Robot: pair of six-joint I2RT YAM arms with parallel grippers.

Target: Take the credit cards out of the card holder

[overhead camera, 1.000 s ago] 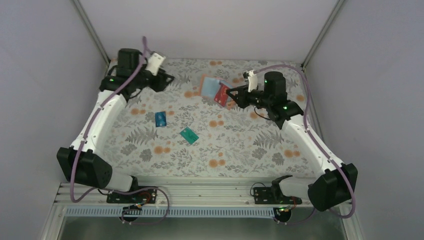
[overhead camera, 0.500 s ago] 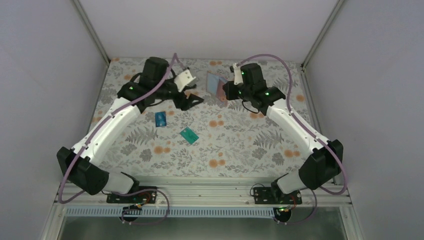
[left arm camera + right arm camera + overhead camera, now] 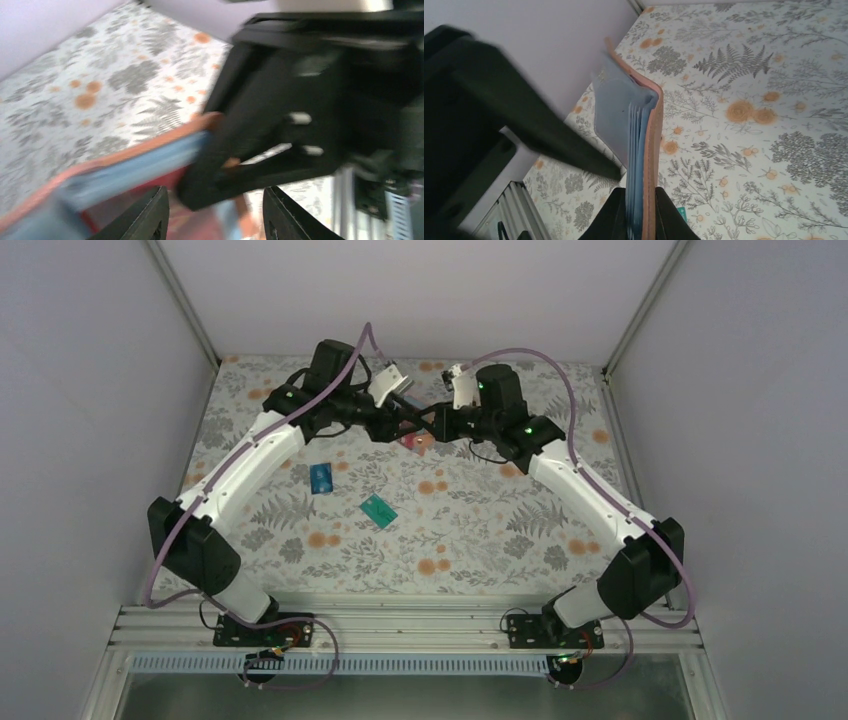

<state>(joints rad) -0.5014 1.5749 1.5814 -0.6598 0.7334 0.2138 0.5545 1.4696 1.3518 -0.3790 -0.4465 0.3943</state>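
My right gripper [image 3: 640, 194] is shut on the card holder [image 3: 644, 125], which has a tan leather cover and blue-grey plastic sleeves, and holds it upright above the table. From above, the holder [image 3: 414, 440] sits between my right gripper [image 3: 438, 427] and my left gripper [image 3: 396, 427] at the back middle. My left gripper [image 3: 215, 220] is open, its jaws either side of the holder's edge [image 3: 125, 165], with red showing inside. A blue card [image 3: 321, 478] and a teal-green card [image 3: 378, 510] lie on the floral cloth. A red card is still in the holder.
The floral cloth [image 3: 500, 530] covers the table between grey walls. The right gripper's black body [image 3: 310, 110] fills the left wrist view. A black left finger [image 3: 544, 130] crosses the right wrist view. The metal rail [image 3: 400, 625] runs along the near edge.
My left arm has swung right from the back left corner to the holder. My right gripper has carried the holder left and turned it toward the left gripper.
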